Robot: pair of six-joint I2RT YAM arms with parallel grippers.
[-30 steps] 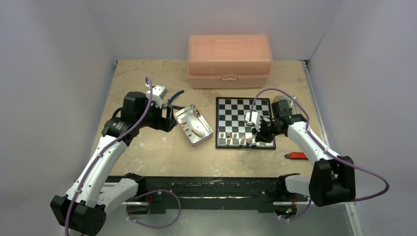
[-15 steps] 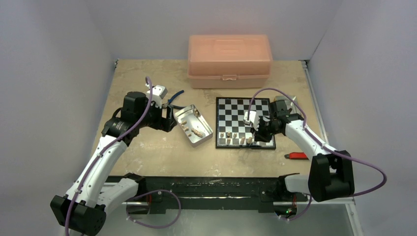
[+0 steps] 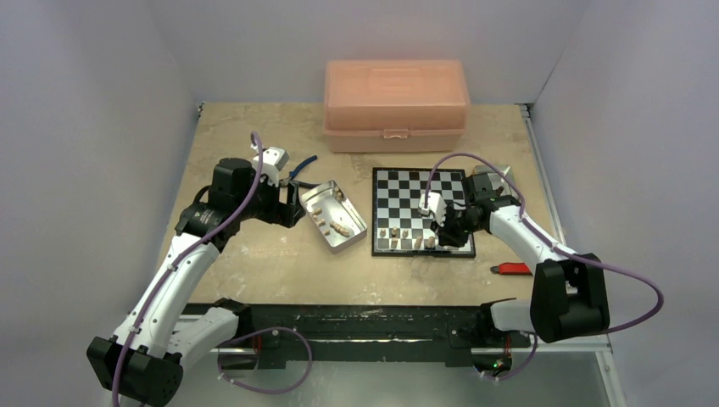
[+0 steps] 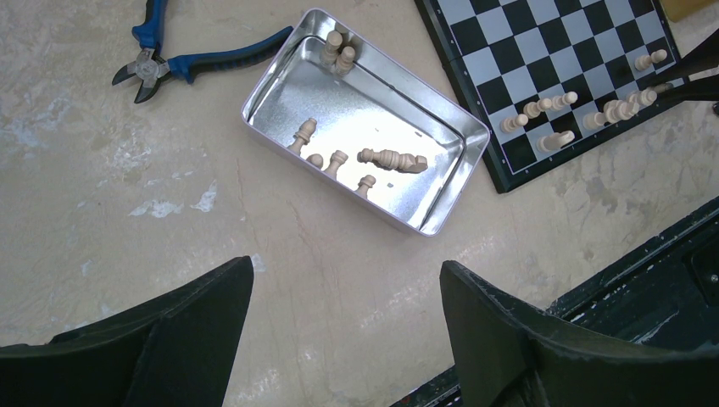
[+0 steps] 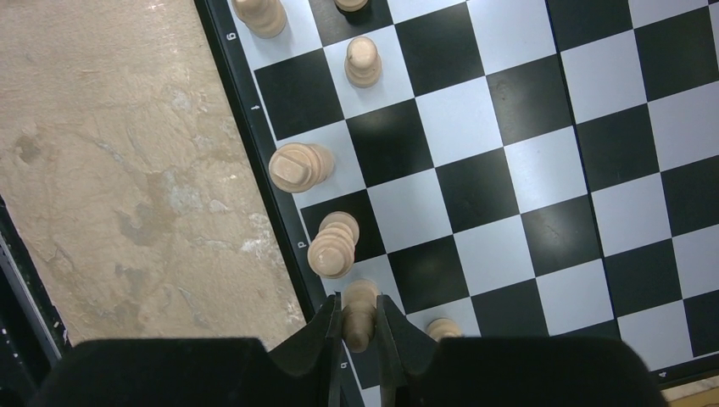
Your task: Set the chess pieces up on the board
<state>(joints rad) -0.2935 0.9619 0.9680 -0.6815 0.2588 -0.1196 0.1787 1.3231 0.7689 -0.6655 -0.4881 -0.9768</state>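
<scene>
Right gripper [image 5: 358, 326] bent low over board [image 5: 509, 170], pinching tan piece [image 5: 359, 298], seemingly upright, left gripper [image 4: 343, 267] spread wide

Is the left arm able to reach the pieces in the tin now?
Probably yes: the left claw is open near the tin, the pieces lie uncovered, and nothing stands between.

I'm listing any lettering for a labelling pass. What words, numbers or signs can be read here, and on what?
"6", "P", "q": on the left border of the board in the right wrist view; possibly g, d, b seen upside down.
"4": same border, bottom right corner.
One more border mark between "6" and "P": too faint to read.
Pink box, metal tin, pliers: nothing legible.
</scene>
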